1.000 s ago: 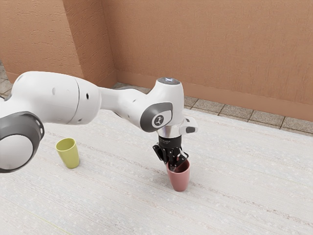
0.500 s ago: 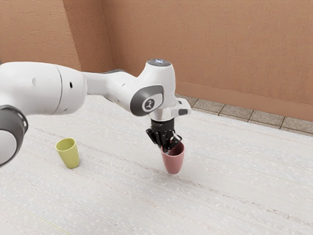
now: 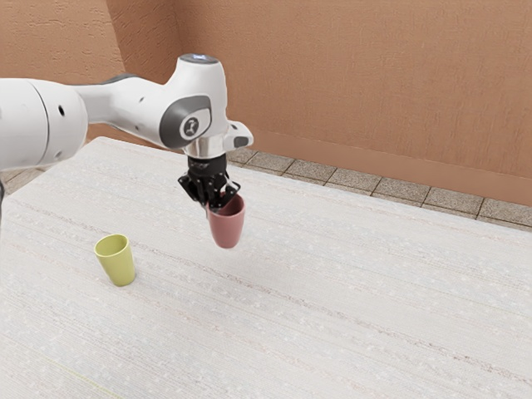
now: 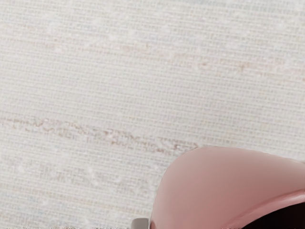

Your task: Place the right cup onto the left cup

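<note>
Pincer (image 3: 218, 202) nearly closed, clamped on the wall of the pink cup (image 3: 228, 229), which is suspended above the table (image 3: 332, 291); the yellow cup (image 3: 118, 264) stands apart, toward the exterior view's left.

Bright, diffuse light, soft highlights on white arm (image 3: 202, 81), dark shadow inside pink cup (image 4: 214, 181)

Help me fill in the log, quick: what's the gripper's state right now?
Gripper: closed on the wall of the pink cup, holding it up off the table.
</note>
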Motion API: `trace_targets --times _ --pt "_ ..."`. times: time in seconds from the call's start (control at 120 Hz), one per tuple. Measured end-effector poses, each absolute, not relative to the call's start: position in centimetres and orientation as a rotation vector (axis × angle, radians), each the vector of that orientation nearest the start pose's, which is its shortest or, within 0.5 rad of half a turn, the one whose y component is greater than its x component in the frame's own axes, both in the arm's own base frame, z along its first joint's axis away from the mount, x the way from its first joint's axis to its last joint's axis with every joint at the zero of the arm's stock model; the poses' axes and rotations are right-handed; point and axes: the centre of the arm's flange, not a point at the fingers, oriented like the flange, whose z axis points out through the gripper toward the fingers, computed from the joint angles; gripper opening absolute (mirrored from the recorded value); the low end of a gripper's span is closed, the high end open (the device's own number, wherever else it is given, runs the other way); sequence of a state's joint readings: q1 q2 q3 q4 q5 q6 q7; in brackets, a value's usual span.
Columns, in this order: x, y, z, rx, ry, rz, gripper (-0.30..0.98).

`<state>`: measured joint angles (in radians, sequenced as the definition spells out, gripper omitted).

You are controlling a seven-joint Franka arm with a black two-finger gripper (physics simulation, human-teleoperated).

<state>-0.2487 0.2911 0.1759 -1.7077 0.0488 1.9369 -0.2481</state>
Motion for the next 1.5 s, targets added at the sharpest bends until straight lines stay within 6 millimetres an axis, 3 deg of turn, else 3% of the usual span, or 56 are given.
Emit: trace_targets --times 0.4,0.742,1.0,1.275,1.5 --pt "62.5 4.4 42.2 -2.965 -0.394 0.136 -0.1" --pt "60.0 12.9 41.9 -2.927 -0.526 0.216 -0.1" --pt "58.8 15.9 43.2 -2.929 -0.537 0.205 -0.1" --pt "56.9 19.8 42.9 -2.922 -0.575 0.243 -0.1" --pt "56.4 20.5 42.4 -2.931 -0.552 0.265 -0.1"
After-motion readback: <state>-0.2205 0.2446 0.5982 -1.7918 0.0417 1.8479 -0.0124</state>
